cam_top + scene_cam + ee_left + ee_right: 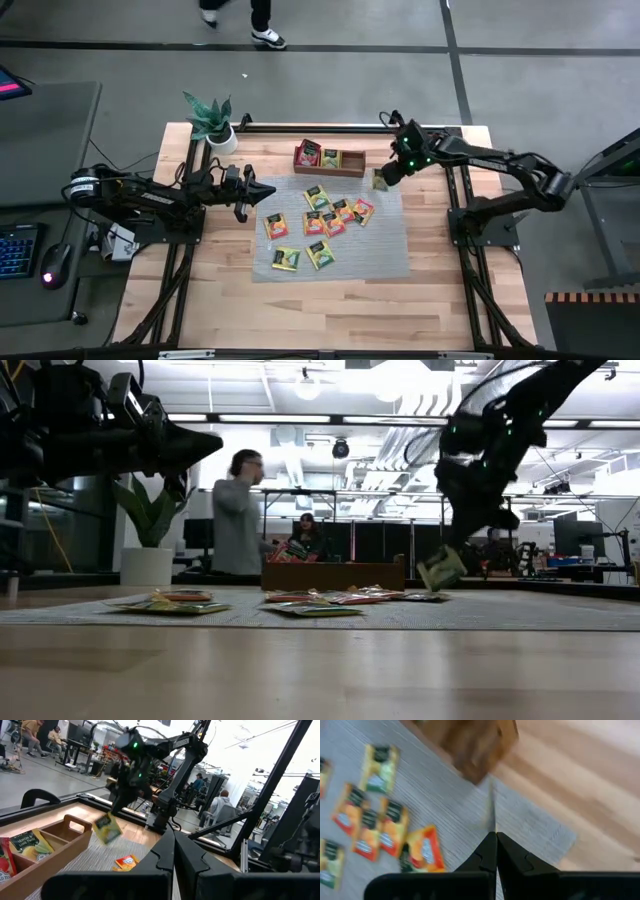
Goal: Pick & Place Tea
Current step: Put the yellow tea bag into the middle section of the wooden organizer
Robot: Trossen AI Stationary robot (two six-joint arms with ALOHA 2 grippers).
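Scattered tea sachets (318,225) lie flat on the grey woven mat (385,250), nearest the low camera, in red, orange, yellow and green. Just beside the right gripper (385,176), toward the left arm, sits the brown wooden tray (329,160) on the table (440,300). Its compartment farthest from that gripper holds a red sachet (309,152); the middle compartment holds a yellow-green sachet (331,158); the compartment nearest the gripper looks bare. The right gripper is clamped together on a yellow-green sachet (441,569), which hangs tilted from its tips above the mat's edge, just off the tray's end. The left gripper (268,193) hovers with its fingers pressed together and nothing between them, at the mat's opposite edge, well apart from the tray. A potted plant (212,122) stands behind it.
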